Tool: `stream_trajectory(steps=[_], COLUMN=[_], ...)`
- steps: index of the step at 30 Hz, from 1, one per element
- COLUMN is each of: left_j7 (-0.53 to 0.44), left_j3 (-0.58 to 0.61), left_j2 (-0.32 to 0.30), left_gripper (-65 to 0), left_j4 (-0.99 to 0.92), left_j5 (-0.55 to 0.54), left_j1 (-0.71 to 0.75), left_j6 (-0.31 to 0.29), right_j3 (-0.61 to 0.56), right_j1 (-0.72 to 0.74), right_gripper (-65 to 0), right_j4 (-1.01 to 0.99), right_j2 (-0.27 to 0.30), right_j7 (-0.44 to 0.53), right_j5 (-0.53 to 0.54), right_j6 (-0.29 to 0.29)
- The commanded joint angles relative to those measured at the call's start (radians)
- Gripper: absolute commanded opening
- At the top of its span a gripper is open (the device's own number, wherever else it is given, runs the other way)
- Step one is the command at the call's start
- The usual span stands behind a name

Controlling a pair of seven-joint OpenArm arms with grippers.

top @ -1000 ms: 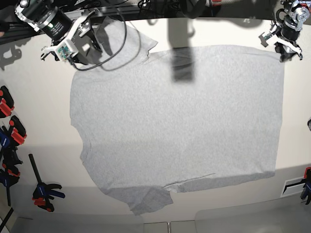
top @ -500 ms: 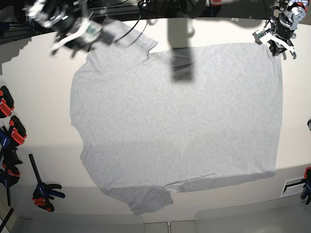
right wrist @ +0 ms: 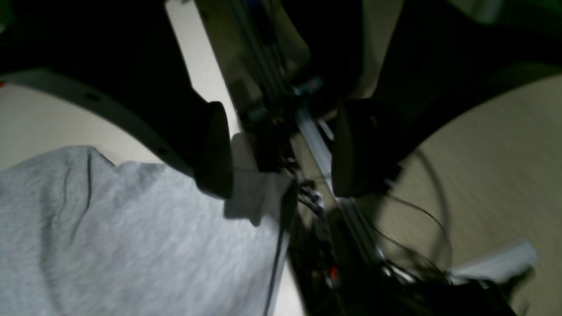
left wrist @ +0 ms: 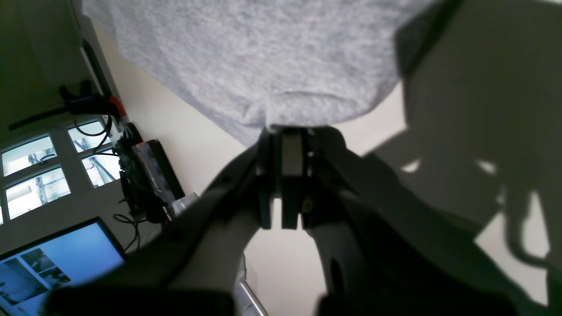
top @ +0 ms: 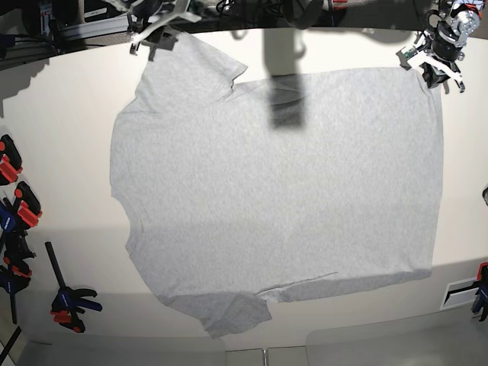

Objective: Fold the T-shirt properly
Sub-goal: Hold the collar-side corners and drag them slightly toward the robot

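Observation:
The light grey T-shirt (top: 282, 198) lies spread flat on the table, plain side up; no lettering shows. My left gripper (top: 429, 71) is at the shirt's far right corner. In the left wrist view the left gripper (left wrist: 287, 134) is shut on the edge of the T-shirt (left wrist: 263, 57). My right gripper (top: 155, 36) is at the far left, by the upper sleeve. In the right wrist view the right gripper (right wrist: 281, 149) is open, and the sleeve corner of the T-shirt (right wrist: 109, 228) lies just below one of its fingers (right wrist: 215, 149).
Several red, blue and black clamps (top: 15, 221) lie along the table's left edge, with one more (top: 72, 301) nearer the front and another at the right edge (top: 480, 290). Cables and a rail (right wrist: 316, 145) run behind the far edge. A monitor (left wrist: 57, 259) stands off the table.
My right arm has swung up and to the right, from beside the shirt's shoulder to the upper sleeve. My left gripper moved slightly left onto the shirt's corner, then stayed there.

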Motion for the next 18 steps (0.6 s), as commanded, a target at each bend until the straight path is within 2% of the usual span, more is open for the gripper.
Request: stream_trajectory(steps=[1, 3, 4, 8, 14, 18], left_j7=[-0.006, -0.006, -0.006, -0.006, -0.006, -0.006], left_j3=[0.006, 0.006, 0.006, 0.006, 0.006, 0.006], left_j2=[-0.006, -0.006, -0.006, -0.006, -0.006, -0.006], left_gripper=[-65.0, -65.0, -65.0, -65.0, -65.0, -65.0], left_j4=[0.0, 0.0, 0.0, 0.0, 0.0, 0.0], left_j5=[-0.008, -0.008, -0.008, -0.008, -0.008, -0.008], left_j1=[0.011, 0.011, 0.011, 0.011, 0.011, 0.011], left_j6=[-0.048, -0.049, -0.048, -0.049, -0.049, -0.049], right_j3=[-0.011, -0.029, -0.034, -0.039, -0.039, -0.039], right_j1=[-0.005, -0.005, -0.005, -0.005, -0.004, 0.015], right_gripper=[-30.3, -30.3, -30.3, -30.3, -30.3, -30.3], right_j4=[-0.003, -0.04, -0.055, -0.115, -0.145, -0.145], right_j2=[0.006, 0.007, 0.007, 0.007, 0.007, 0.006], right_j7=[0.025, 0.053, 0.063, 0.068, 0.152, 0.163], right_j5=[-0.04, -0.14, -0.178, -0.191, -0.203, -0.205], right_j6=[-0.045, -0.138, -0.161, -0.162, -0.165, -0.165])
